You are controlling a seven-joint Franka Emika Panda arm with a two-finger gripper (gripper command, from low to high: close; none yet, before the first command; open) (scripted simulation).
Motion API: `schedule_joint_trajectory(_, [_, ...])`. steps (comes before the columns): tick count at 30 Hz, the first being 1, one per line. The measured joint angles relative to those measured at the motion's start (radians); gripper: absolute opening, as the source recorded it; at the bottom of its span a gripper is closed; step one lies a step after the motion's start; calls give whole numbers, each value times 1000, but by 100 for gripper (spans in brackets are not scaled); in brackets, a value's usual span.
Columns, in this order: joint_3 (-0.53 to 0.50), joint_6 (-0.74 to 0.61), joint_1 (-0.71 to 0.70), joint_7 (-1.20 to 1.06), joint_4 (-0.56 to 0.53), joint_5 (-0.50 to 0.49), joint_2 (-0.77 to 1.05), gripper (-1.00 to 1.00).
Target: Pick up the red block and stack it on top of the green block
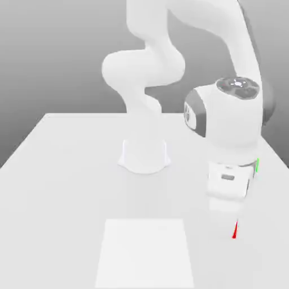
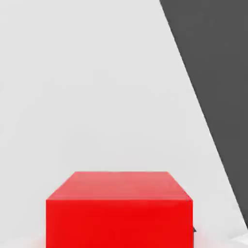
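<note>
White table (image 1: 62, 169) with red block (image 2: 119, 208), arm base (image 1: 144, 155), pale square sheet (image 1: 145, 253).

Red block (image 2: 120, 210) close up on pale table (image 2: 87, 97) (dark area beyond table edge).

One red block (image 2: 119, 213) sat on the one table (image 1: 68, 169); one green sliver (image 1: 257, 165) showed beside the arm's wrist; one pale square mat (image 1: 145, 254) lay on that table.
</note>
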Motion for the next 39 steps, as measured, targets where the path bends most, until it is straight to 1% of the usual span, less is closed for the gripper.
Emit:
schedule_joint_trajectory(5, [82, -12, 141, -167, -53, 65, -72, -100])
schedule_joint_trajectory(9, [127, -18, 259, -283, -96, 92, -130, -100])
schedule_joint_trajectory(15, [209, -23, 392, -429, -163, 93, -209, -100])
schedule_joint_trajectory(20, [293, -21, 500, -529, -221, 63, -263, -100])
schedule_joint_trajectory(24, [354, -10, 562, -580, -260, 15, -283, -100])
schedule_joint_trajectory(29, [380, 73, 529, -525, -258, -80, -198, -100])
schedule_joint_trajectory(33, [381, 157, 498, -445, -257, -193, -104, -100])
schedule_joint_trajectory(36, [344, 224, 505, -363, -257, -311, -27, -100])
schedule_joint_trajectory(37, [335, 236, 510, -346, -257, -334, -12, 100])
schedule_joint_trajectory(39, [335, 236, 510, -346, -257, -334, -12, 100])
